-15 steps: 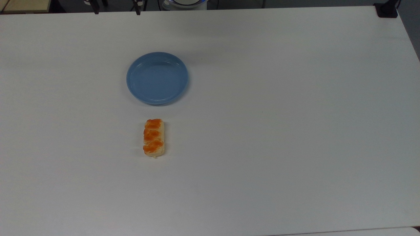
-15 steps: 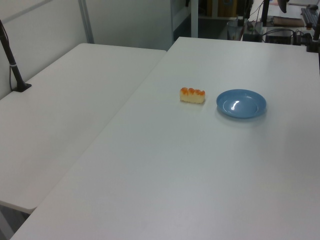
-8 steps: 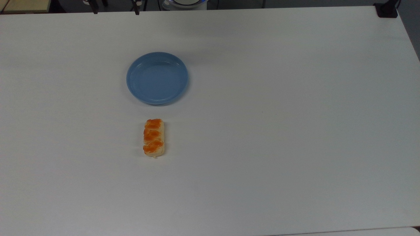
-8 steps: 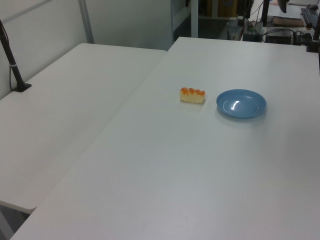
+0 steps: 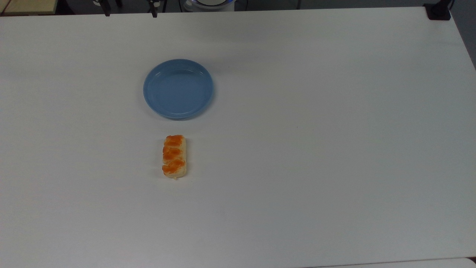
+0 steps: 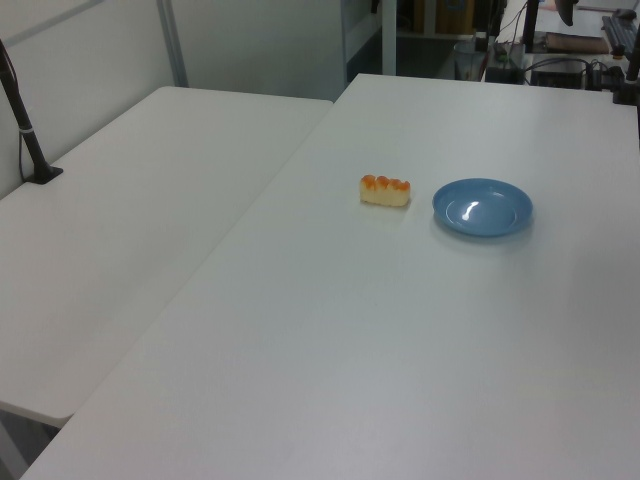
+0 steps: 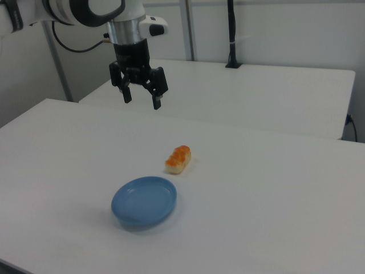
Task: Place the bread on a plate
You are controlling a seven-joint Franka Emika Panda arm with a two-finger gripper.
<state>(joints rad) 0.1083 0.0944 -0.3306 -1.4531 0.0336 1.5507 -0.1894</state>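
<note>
Bread [image 5: 174, 156] lies flat on the white table [image 5: 334, 130], orange top up, its long axis running up and down the top view. It sits just below the plate [image 5: 178, 89] there, near it but apart, with a strip of bare table between them. The plate is blue and holds nothing.

In the left view the bread [image 6: 385, 190] is on the left and the plate [image 6: 482, 207] on the right, side by side, the loaf's end turned toward the plate's rim. A second white table [image 6: 130, 220] adjoins on the left view's left.

In the right view the gripper [image 7: 141, 95] hangs in the air at upper left, well above the table [image 7: 274, 188] and well apart from both things. Its fingers point down and are spread wide, nothing between them. To its right and lower, the bread [image 7: 178, 158] rests near the middle of the table, and the plate [image 7: 144, 201] lies below the bread, closer to the camera.
</note>
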